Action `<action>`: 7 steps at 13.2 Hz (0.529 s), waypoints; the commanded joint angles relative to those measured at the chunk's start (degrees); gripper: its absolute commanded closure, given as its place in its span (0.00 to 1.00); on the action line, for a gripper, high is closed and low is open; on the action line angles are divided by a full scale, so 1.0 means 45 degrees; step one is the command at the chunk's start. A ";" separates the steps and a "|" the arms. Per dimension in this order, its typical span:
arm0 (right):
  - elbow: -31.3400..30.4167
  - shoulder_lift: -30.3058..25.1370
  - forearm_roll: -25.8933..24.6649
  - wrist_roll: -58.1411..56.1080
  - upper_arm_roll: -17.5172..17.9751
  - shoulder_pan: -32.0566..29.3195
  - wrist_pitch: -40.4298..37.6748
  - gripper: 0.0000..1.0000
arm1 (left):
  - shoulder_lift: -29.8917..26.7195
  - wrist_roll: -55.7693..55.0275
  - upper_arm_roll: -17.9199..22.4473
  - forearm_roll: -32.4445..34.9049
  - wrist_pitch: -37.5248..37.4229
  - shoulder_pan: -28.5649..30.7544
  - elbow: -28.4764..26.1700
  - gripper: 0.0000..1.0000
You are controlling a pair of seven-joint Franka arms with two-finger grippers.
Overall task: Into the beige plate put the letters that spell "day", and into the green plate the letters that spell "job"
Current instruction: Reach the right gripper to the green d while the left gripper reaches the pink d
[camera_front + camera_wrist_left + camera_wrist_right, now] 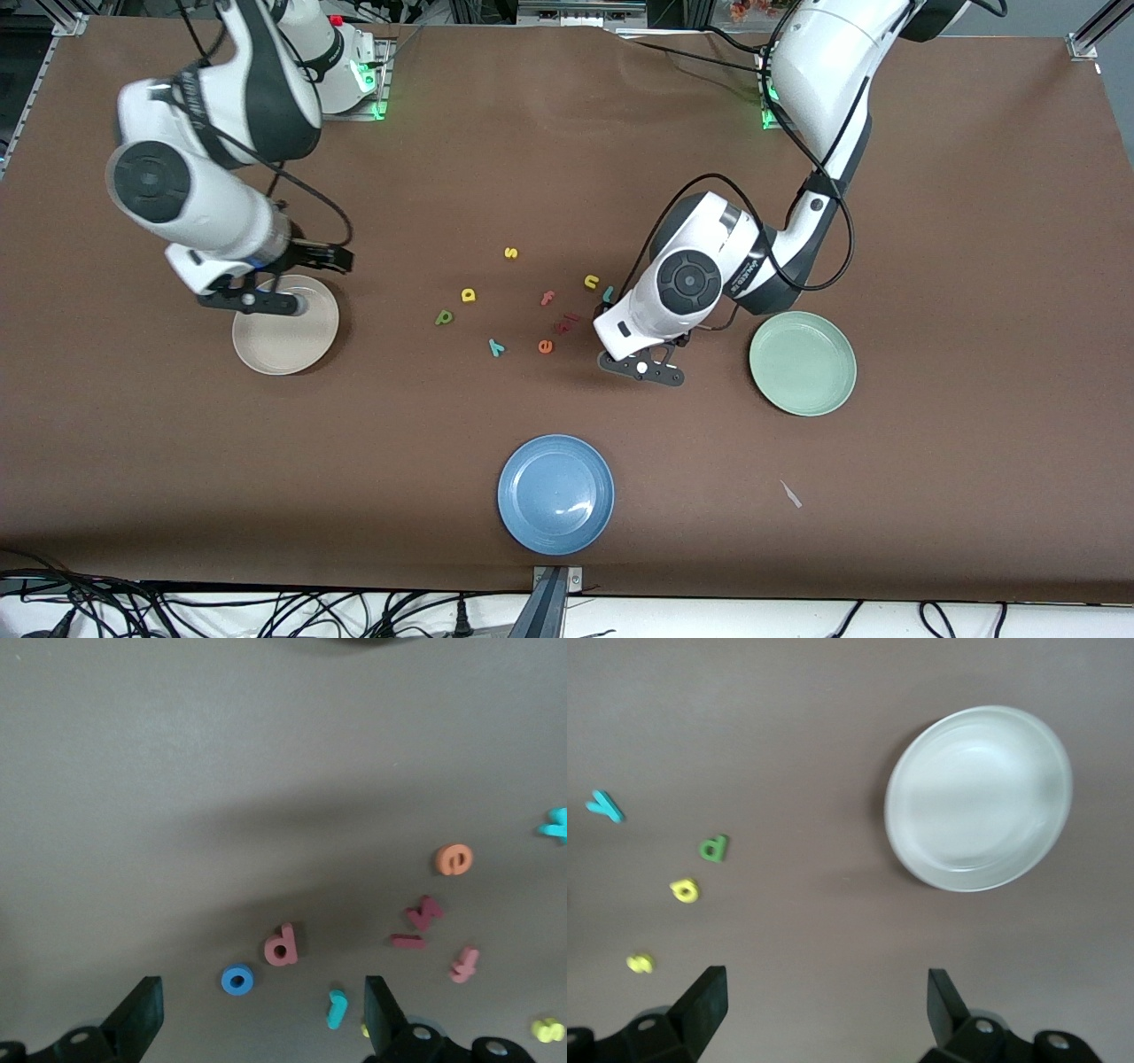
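Observation:
My left gripper (642,365) (261,997) hangs open over a cluster of letters. The blue "o" (236,980), the salmon-red bowl-and-stem letter (282,945) and the teal hooked stroke (337,1008) (609,293) lie on the table between and just ahead of its fingers. The green plate (803,362) sits beside this arm. My right gripper (257,301) (824,988) is open and holds nothing, over the farther rim of the beige plate (283,350) (979,797). The green letter (444,316) (713,848), the yellow bowl-and-stem letter (468,294) (684,890) and the teal "y" (496,347) (605,804) lie mid-table.
A blue plate (555,494) sits near the front camera's edge. An orange "e" (545,346) (454,859), a pink "f" (547,298) (463,963), dark red pieces (565,323), a yellow "n" (591,282) and a yellow "s" (510,253) (640,963) lie among the letters.

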 commanded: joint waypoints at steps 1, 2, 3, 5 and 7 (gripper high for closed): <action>-0.0469 0.0468 0.0351 0.1886 -0.0073 0.0570 0.1407 0.00 | 0.0776 0.0324 0.0058 0.0994 0.0933 -0.0396 0.0236 0.16; -0.0703 0.0857 0.0352 0.2493 0.0062 0.0803 0.2265 0.00 | 0.0913 0.0324 0.0058 0.1114 0.1094 -0.0494 0.0198 0.20; -0.0841 0.1229 0.0352 0.3291 0.0238 0.0902 0.3028 0.00 | 0.0973 0.0344 0.0058 0.1115 0.1095 -0.0514 0.0081 0.23; -0.0842 0.1990 0.0352 0.4854 0.0784 0.0923 0.4221 0.00 | 0.0973 0.0286 0.0039 0.0941 0.1134 -0.0573 -0.0503 0.22; -0.0842 0.2655 0.0352 0.6184 0.1039 0.0923 0.5063 0.00 | 0.0896 0.0285 0.0019 0.0920 0.1581 -0.0476 -0.1012 0.24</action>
